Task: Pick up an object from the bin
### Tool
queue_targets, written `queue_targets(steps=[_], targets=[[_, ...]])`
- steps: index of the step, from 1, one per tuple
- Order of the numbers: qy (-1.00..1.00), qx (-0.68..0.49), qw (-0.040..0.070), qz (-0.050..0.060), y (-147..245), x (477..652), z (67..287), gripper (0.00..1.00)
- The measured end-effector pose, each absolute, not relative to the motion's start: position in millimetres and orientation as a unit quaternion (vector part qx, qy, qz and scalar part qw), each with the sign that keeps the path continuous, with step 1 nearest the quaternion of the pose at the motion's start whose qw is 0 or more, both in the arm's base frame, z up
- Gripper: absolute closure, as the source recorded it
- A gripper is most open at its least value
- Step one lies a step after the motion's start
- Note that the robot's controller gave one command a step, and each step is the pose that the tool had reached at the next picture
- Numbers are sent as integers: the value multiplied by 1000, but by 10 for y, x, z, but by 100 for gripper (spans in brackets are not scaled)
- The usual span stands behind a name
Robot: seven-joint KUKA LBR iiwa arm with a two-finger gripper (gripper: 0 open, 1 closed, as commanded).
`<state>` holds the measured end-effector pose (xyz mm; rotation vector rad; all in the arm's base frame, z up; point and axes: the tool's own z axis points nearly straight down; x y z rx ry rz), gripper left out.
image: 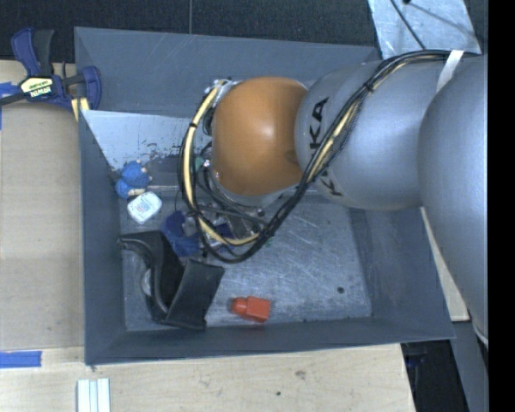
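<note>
Wrist low over the left half of the bin (326,260), orange cover (253,136) overhead.

My pincer (208,232) sits under cover and cables, so I cannot tell how wide it stands or whether it has anything. Nearest thing: dark blue piece (180,232) just beside it, my likeliest pick. Black strap-and-flap thing (178,288) crowds it from the front. White round piece (144,206) and second blue piece (133,177) hug the left wall. Orange block (251,308) lies apart, unobstructed.

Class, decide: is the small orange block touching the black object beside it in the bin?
Apart. The camera view shows a strip of grey bin floor between the orange block and the black object.
</note>
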<state>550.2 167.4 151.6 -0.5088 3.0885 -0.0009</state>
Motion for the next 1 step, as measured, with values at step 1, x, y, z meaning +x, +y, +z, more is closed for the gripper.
queue_targets(steps=[1], targets=[[985,-175,7,0,1697,5683,2915,100]])
